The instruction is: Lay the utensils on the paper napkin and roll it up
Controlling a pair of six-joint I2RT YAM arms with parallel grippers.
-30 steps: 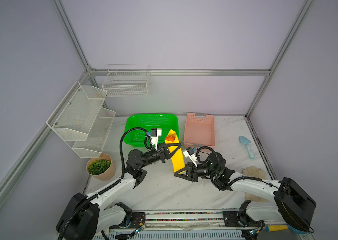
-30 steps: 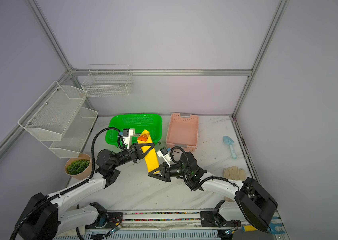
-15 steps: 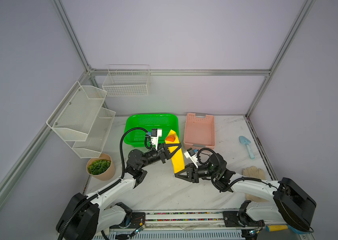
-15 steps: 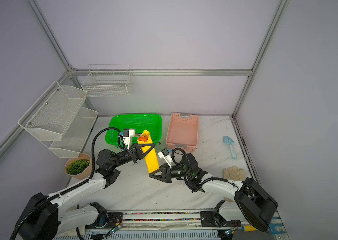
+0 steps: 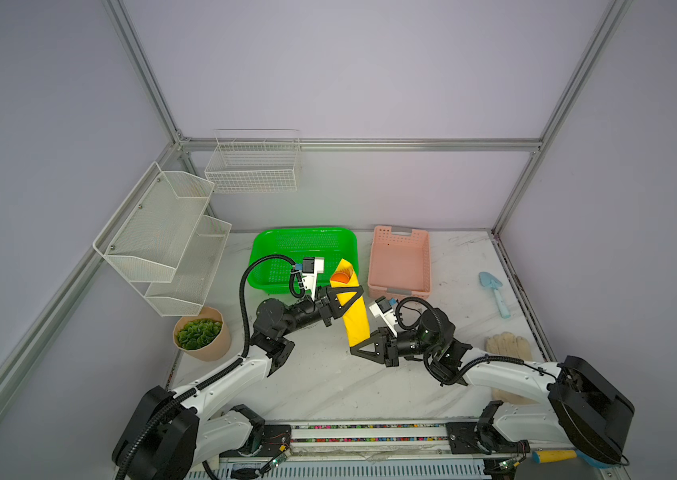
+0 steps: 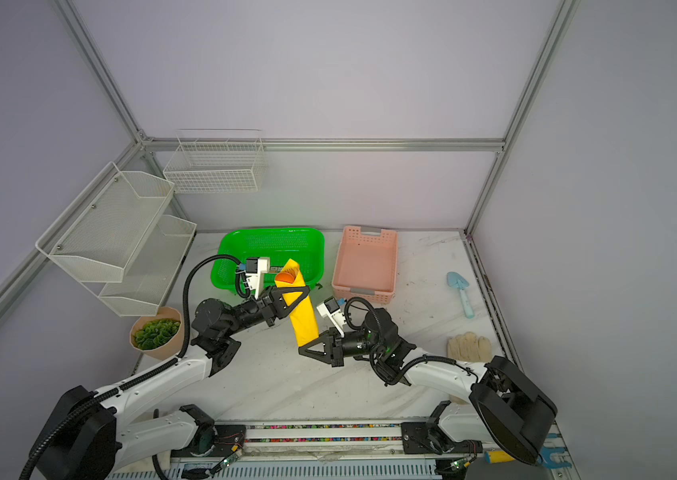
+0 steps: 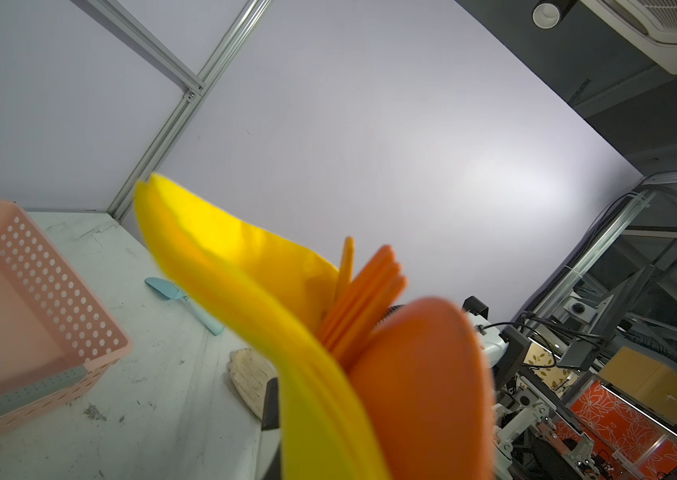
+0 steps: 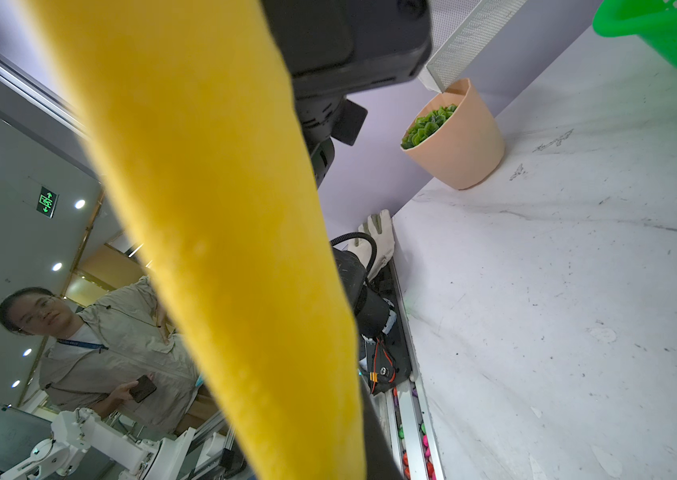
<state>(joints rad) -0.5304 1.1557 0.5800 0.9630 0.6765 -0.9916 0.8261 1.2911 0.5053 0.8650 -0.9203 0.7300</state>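
Two grippers share one load in both top views: the paper napkin [image 5: 356, 324] [image 6: 305, 326], rolled into a yellow tube around the utensils [image 5: 341, 277] and held aslant above the table [image 5: 328, 386]. We see it over the middle of the table, nearer the far edge than the near one. Its open end rises toward the far edge and its closed end points down toward the near edge. That lower tip is clear of the tabletop.

The left gripper [image 5: 347, 296] [image 6: 295, 297] is clamped across the upper part of the roll, just below the open mouth, its jaws drawn in narrow on the paper. The right gripper [image 5: 359, 350] [image 6: 307, 350] meets the lower tip from the right, its jaws nearly together and pinching that end of the napkin.

From the mouth the round bowl of the spoon [image 6: 285, 277] [image 7: 424, 382] looks out. In the left wrist view we see slim orange pieces [image 7: 365, 299] standing beside it inside the yellow fold; which is fork and which is knife we cannot tell. In the right wrist view the roll [image 8: 224, 228] crosses the frame as a thick yellow band.

The green basket [image 5: 303, 241] sits against the far edge, just behind the roll's mouth, with the pink basket [image 5: 401, 257] to its right. The light-blue trowel [image 5: 494, 291] and the gloves [image 5: 509, 345] lie along the right edge, and the plant pot [image 5: 203, 336] stands at the left edge.
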